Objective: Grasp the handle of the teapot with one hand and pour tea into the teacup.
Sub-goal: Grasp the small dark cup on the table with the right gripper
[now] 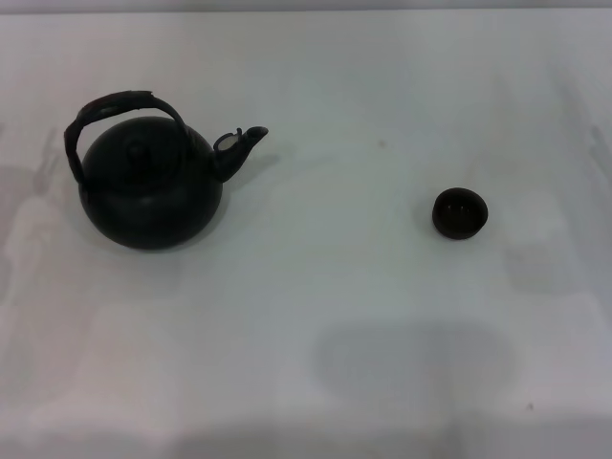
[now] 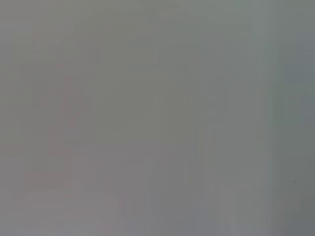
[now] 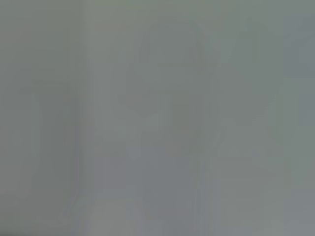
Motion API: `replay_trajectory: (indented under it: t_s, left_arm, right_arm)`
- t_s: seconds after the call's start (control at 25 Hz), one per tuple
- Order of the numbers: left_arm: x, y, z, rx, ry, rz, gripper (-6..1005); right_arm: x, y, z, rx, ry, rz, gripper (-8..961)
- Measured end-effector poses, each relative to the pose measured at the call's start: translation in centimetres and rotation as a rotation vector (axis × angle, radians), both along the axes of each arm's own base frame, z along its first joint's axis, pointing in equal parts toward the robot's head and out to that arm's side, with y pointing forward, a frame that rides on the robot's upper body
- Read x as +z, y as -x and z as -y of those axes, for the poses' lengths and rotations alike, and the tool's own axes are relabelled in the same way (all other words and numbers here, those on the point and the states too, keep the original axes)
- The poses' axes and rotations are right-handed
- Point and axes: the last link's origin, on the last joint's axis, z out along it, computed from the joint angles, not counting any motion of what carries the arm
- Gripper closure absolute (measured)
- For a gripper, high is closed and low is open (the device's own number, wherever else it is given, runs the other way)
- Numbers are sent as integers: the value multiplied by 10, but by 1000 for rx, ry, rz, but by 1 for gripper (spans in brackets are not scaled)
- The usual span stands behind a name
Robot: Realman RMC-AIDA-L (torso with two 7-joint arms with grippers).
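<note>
The black round-bellied teapot [image 1: 150, 190] stands upright on the white table at the left in the head view. Its arched hoop handle [image 1: 120, 107] rises over the knobbed lid, and its short pale-rimmed spout [image 1: 236, 143] points right. The small dark teacup [image 1: 460, 212] stands upright at the right, well apart from the teapot. Neither gripper nor either arm shows in the head view. Both wrist views show only a plain grey surface.
The white table [image 1: 325, 287] spreads around both objects. A soft shadow lies on it near the front middle [image 1: 411, 359]. The table's far edge runs along the top of the head view.
</note>
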Motion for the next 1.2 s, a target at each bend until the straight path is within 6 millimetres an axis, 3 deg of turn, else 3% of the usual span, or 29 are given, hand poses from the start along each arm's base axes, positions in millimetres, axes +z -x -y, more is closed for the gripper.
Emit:
replay_trajectory:
  t_s: [0.4,0.8,1.2]
  left_arm:
    - [5,6,3,37,-42,21,300]
    - [-2,9,11,67,-41,59,299]
    - [-7,14,24,84,-31,76,299]
  right_arm:
    - [8,2,-12,-5,-28,5,108]
    - [19,-7,-8,-45,-83,-6,108]
    - [21,5,-1,133,136,17,107]
